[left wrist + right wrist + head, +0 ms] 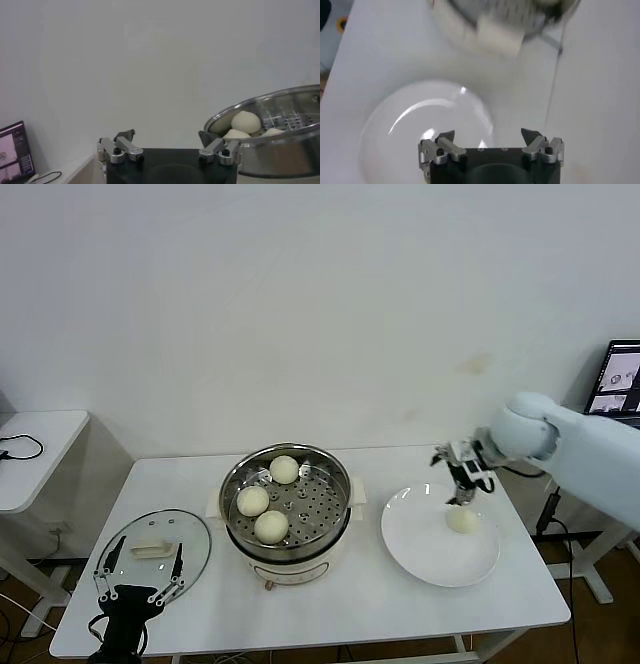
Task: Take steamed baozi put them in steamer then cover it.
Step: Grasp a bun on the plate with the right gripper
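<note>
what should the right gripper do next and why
Probably lower the open right gripper onto the last bun on the plate and close on it. Three buns already sit in the steamer, the gripper hangs just above this one holding nothing, and the lid lies on the table.

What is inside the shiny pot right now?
Three baozi sit on the holed tray inside the steamer. The tray hides whatever lies below it. The fourth bun is on the white plate.

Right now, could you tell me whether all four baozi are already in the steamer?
No, three baozi sit in the steamer while one baozi lies on the white plate.
</note>
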{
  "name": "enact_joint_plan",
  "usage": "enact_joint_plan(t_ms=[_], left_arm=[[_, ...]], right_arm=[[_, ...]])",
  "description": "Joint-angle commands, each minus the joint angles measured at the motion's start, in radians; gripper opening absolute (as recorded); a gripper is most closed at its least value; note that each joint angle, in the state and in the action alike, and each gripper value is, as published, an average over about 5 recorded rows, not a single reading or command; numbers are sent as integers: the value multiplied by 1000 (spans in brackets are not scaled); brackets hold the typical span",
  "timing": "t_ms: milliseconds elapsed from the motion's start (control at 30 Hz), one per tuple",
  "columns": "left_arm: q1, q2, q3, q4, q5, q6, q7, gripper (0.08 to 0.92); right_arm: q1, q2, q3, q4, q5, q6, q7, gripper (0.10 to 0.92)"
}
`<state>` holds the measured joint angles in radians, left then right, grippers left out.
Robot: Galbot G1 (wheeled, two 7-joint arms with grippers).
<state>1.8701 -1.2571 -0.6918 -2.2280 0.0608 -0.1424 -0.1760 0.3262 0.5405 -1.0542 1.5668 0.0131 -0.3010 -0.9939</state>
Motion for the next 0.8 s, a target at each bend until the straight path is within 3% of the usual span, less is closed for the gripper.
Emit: enact_joint_plan(t_ms=[33,800], left_arm=[[7,0,-2,1,3,-1,-1,823],[35,-16,-18,-13,15,-1,0,823]], right_arm=[[-326,-113,216,-68,-101,-22,20,823],[-483,177,409,-453,-246,73,27,823]])
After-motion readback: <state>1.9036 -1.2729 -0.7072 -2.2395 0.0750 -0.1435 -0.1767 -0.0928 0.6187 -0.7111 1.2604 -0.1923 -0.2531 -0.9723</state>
